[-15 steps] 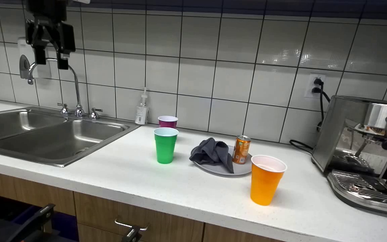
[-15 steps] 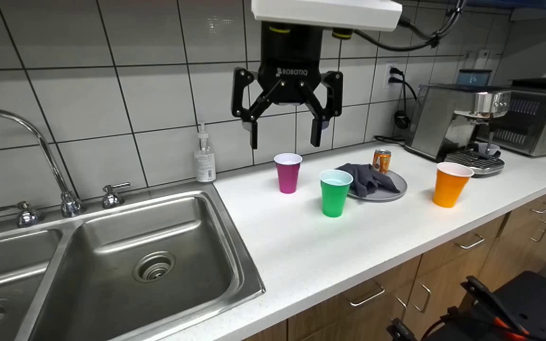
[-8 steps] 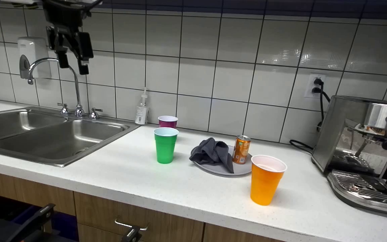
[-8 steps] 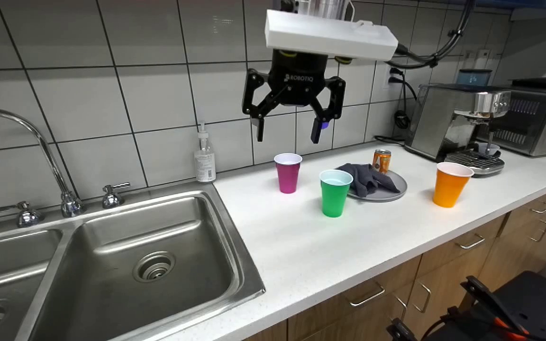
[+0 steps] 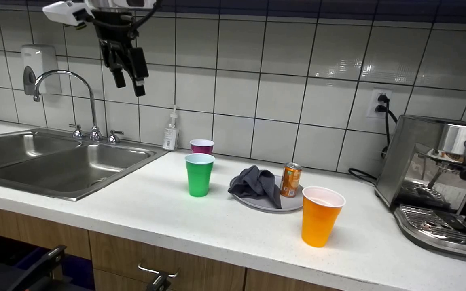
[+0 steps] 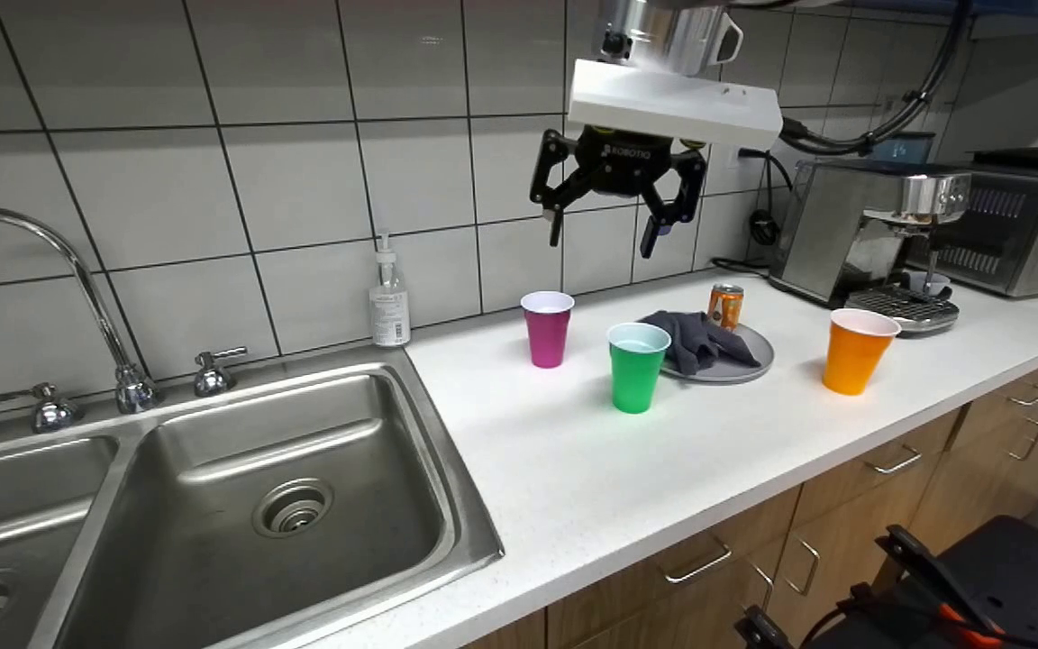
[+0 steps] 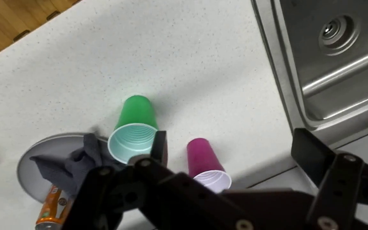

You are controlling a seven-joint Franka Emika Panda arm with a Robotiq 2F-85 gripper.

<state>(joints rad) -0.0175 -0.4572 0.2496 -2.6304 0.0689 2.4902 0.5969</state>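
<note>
Magenta cup (image 6: 547, 335) upright on white table (image 6: 555, 505), below my tool (image 6: 601, 243), nothing touched; wrist view shows it between the jaws. Jaws spread wide, nothing in them. Green cup (image 6: 634, 379) near it, also below. Step, my guess: free positioning above the cups; gripping either would call for centring, then lowering. Off one side of my tool: grey plate (image 7: 27, 171) with dark cloth (image 7: 81, 166) and orange can (image 6: 725, 306), orange cup (image 6: 856, 359). Off the other: steel sink (image 6: 195, 568). Tiled wall (image 6: 294, 180) behind; espresso machine (image 6: 821, 234) beyond.

Fingers (image 6: 556, 229) apart, above counter (image 6: 528, 442) | purple cup (image 6: 548, 335) near green cup (image 6: 633, 377)
</note>
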